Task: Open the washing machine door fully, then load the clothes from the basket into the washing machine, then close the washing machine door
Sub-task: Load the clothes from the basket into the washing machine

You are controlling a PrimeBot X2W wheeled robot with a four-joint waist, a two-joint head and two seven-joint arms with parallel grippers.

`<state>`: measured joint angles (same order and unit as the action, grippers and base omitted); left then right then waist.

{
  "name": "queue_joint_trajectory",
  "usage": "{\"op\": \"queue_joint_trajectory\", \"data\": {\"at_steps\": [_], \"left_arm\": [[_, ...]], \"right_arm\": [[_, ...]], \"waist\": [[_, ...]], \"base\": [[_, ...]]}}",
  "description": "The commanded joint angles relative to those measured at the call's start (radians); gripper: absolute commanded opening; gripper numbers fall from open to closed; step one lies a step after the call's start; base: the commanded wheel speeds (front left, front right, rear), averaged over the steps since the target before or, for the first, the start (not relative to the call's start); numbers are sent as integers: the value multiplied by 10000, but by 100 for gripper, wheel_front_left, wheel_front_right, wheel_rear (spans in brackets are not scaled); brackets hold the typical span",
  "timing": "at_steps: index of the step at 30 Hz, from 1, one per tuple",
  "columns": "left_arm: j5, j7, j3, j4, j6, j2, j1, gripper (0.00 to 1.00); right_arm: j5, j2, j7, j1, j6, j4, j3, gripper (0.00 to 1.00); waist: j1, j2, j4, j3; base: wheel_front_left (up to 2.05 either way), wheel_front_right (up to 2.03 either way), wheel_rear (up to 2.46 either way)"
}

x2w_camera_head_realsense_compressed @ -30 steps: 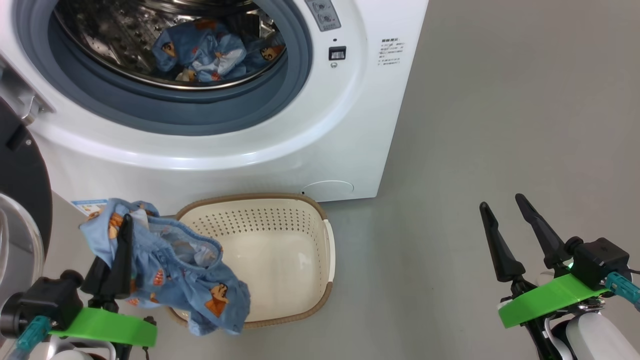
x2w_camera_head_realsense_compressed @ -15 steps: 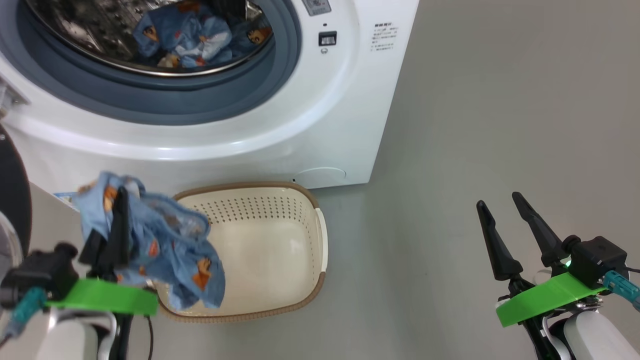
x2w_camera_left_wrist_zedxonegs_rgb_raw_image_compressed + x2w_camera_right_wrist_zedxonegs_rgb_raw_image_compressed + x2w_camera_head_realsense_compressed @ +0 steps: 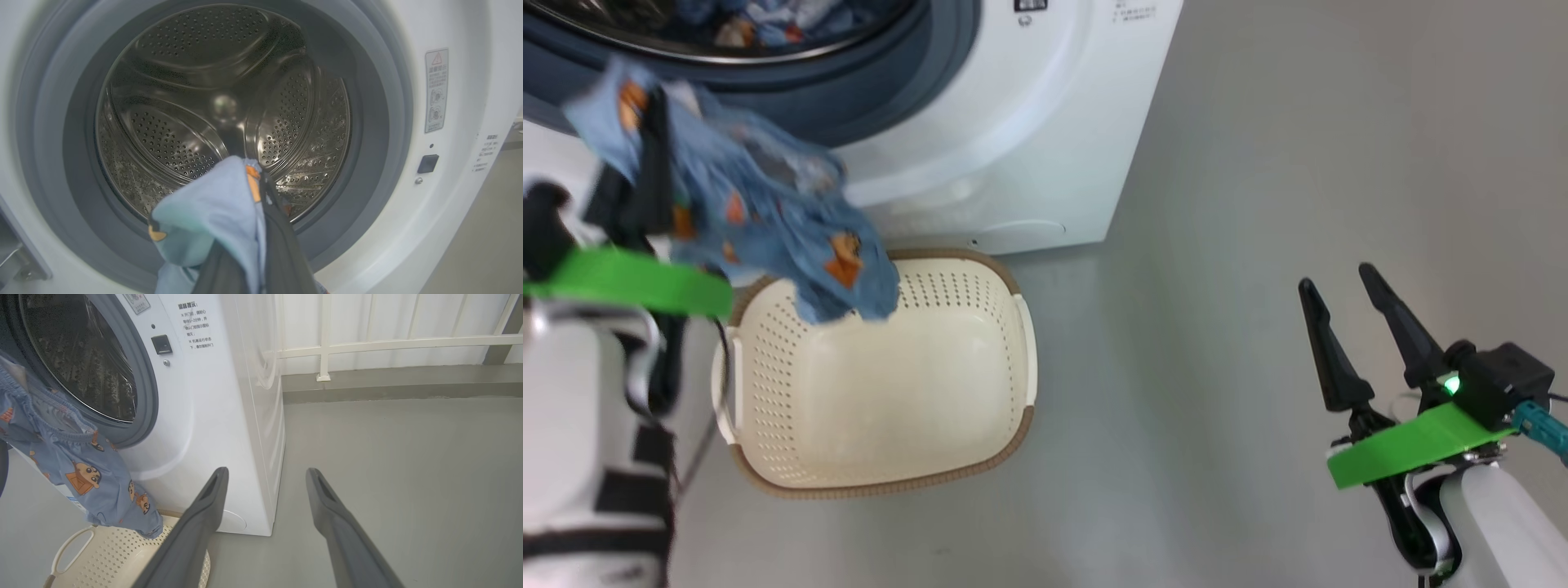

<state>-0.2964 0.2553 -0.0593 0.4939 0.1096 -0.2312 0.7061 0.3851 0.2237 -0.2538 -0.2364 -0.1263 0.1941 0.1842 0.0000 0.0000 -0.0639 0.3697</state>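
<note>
My left gripper (image 3: 654,106) is shut on a light blue bear-print garment (image 3: 768,212) and holds it up before the washing machine (image 3: 1013,122), just below the grey gasket. The cloth hangs over the far rim of the cream basket (image 3: 874,486), whose inside shows bare. Along the left wrist view, the garment (image 3: 212,212) drapes over my fingers (image 3: 278,245), and the steel drum (image 3: 220,102) lies open straight ahead. More blue clothes (image 3: 760,16) lie in the drum. My right gripper (image 3: 1337,279) stands open over the floor to the right, nothing between its fingers. The door's edge shows at the far left of the right wrist view.
Grey floor (image 3: 1258,163) spreads to the right of the machine and basket. In the right wrist view a white railing (image 3: 367,345) and wall stand behind the machine (image 3: 204,416); the hanging garment (image 3: 81,469) and basket (image 3: 122,555) are at the lower left.
My left gripper has risen with the garment from beside the basket up to the drum opening. The head camera has shifted. The right gripper has moved a little.
</note>
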Motion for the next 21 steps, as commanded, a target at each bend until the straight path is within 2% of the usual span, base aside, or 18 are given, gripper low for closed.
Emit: {"op": "queue_joint_trajectory", "data": {"at_steps": [1,7,21], "left_arm": [[117,41,218,128,75,-566,704,0],[53,24,-33,1740,150,-902,2464,0],[-104,50,-509,5165,199,-1030,5568,0]], "right_arm": [[-42,56,-80,-228,-44,-250,135,97],[-127,-54,-80,-609,-44,-299,205,98],[-168,-159,-80,-1221,-44,-262,557,96]], "waist": [[0,0,-196,432],[0,0,-415,971],[0,0,-919,1943]], "base": [[0,0,0],[0,0,0],[0,0,0]]}}
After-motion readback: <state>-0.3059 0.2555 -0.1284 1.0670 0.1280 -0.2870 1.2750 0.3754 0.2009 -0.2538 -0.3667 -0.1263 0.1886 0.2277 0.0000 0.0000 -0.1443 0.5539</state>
